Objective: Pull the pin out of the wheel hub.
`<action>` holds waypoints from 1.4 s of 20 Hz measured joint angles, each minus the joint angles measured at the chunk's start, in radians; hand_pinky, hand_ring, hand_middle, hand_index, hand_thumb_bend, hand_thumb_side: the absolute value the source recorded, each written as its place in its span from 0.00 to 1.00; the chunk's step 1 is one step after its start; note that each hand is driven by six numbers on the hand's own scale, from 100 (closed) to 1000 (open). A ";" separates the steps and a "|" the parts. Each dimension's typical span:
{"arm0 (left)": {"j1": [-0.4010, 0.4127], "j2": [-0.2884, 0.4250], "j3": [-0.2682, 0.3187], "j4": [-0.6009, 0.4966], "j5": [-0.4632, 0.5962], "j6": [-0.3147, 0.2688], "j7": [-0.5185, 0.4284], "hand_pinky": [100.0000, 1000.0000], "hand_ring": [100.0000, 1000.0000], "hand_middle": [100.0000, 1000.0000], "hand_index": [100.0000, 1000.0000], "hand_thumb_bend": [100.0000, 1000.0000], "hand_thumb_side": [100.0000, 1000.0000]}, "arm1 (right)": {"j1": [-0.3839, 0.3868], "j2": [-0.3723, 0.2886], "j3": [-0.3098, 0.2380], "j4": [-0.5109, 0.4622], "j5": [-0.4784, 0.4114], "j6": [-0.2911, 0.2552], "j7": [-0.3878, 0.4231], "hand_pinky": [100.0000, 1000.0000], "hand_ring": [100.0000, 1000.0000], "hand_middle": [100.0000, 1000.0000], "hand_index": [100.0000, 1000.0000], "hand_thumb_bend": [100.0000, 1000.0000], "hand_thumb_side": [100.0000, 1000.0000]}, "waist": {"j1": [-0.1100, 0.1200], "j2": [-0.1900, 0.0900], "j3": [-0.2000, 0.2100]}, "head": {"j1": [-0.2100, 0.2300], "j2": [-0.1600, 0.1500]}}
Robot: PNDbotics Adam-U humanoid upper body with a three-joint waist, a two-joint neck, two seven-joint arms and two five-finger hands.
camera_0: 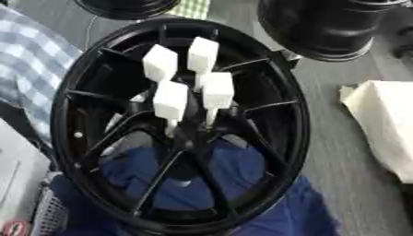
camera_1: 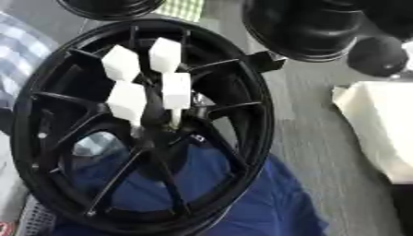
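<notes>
1. Pins, four of them with white block-shaped heads, stand in the middle of the black wheel hub (camera_0: pixel 181 124); of the robot's fingers only a dark one of the right hand shows, at the upper right edge, so how far they are open cannot be told, and places cannot be given from them.
2. Nearest the camera, a blue cloth (camera_0: pixel 266 203) lies under the lower part of the hub and shows through its spokes.
3. At the lower left edge a pale object (camera_0: pixel 16 179) sits beside the rim.
4. The front pair of pins comes next: the lower left pin (camera_0: pixel 170 100) and the lower right pin (camera_0: pixel 218 91), each on a thin white stem running down into the hub centre.
5. Behind them stand the upper left pin (camera_0: pixel 160 63) and the upper right pin (camera_0: pixel 203 55), close together.
6. A checked cloth (camera_0: pixel 32 60) lies left of the rim, and a cream-coloured folded item (camera_0: pixel 383 124) lies on the grey bench (camera_0: pixel 339 152) to the right, apart from the hub.
7. Farthest back, another black wheel (camera_0: pixel 322 25) stands at the upper right, with a further dark rim (camera_0: pixel 129 7) at the top edge.
</notes>
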 measured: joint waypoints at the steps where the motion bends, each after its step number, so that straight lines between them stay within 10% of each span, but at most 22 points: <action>1: 0.000 0.000 0.000 0.000 0.000 0.000 0.000 0.82 0.70 0.71 0.74 0.15 0.67 | -0.027 -0.027 0.026 0.000 0.017 -0.005 0.016 0.81 0.74 0.67 0.76 0.50 0.29 | 0.001 0.000 0.000 | -0.001 0.000; 7: -0.005 0.000 -0.001 0.000 0.003 0.000 -0.003 0.82 0.70 0.71 0.74 0.14 0.67 | -0.162 -0.104 0.159 0.000 0.109 -0.028 0.110 0.81 0.75 0.68 0.78 0.49 0.31 | 0.006 0.003 0.004 | -0.013 0.004; 16: -0.005 -0.001 -0.003 0.000 0.004 0.001 -0.004 0.82 0.70 0.71 0.74 0.15 0.66 | -0.305 0.027 0.289 0.120 0.248 0.016 0.248 0.80 0.74 0.70 0.79 0.51 0.31 | 0.008 -0.007 0.003 | -0.025 0.012; 28: -0.006 -0.002 -0.006 0.000 0.006 0.000 -0.002 0.82 0.70 0.71 0.74 0.15 0.65 | -0.323 0.134 0.327 0.273 0.432 -0.039 0.313 0.79 0.71 0.70 0.80 0.51 0.29 | 0.009 -0.013 0.008 | -0.021 0.025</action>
